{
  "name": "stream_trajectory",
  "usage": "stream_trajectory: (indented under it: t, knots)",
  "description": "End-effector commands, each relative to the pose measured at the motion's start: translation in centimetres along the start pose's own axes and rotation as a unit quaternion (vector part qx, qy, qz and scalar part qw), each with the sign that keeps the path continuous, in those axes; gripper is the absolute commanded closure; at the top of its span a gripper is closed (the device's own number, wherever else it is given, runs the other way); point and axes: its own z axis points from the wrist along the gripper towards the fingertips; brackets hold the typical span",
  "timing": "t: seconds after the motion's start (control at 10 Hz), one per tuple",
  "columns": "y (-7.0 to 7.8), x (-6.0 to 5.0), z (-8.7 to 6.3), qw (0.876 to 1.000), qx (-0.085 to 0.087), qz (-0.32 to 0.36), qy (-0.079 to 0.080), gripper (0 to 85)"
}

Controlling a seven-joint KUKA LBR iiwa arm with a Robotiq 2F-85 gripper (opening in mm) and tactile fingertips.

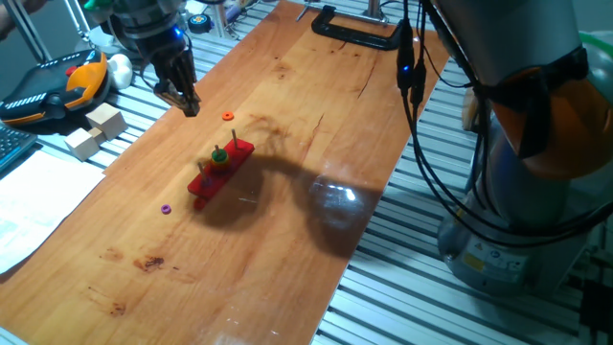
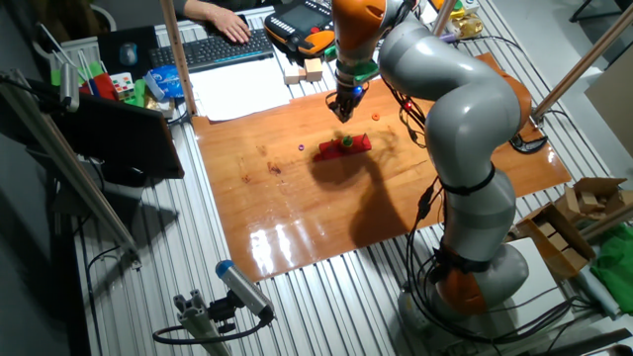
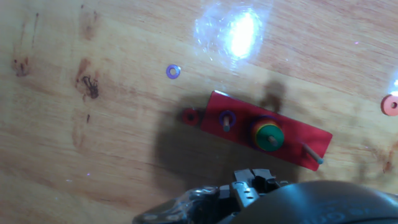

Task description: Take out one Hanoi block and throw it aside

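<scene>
The orange-red Hanoi block [image 1: 228, 116] lies flat on the wooden table, apart from the red pegged base [image 1: 220, 172]. It shows at the right edge of the hand view [image 3: 390, 104] and as a dot in the other fixed view [image 2: 376, 117]. The base [image 3: 267, 130] carries a stack of rings [image 3: 268, 134] on its middle peg and a purple ring [image 3: 227, 118] on another peg. My gripper [image 1: 188, 102] hangs above the table, left of the block and beyond the base. Its fingers [image 3: 252, 180] look shut and empty.
A loose purple ring [image 1: 167, 208] lies on the table left of the base. A small red ring [image 3: 190, 116] lies at the base's end. Wooden blocks [image 1: 96, 129] and an orange-black tool [image 1: 57, 86] sit off the left edge. A black clamp [image 1: 354, 29] grips the far edge.
</scene>
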Motion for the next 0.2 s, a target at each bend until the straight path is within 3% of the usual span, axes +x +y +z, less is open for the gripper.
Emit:
stream_trajectory:
  t: [0.0,0.1]
  knots:
    - [0.1,-0.04,-0.03,1.0,-0.001,0.003,0.0,84.3]
    - [0.09,-0.01,-0.07,1.0,0.0,0.004,0.001,84.3]
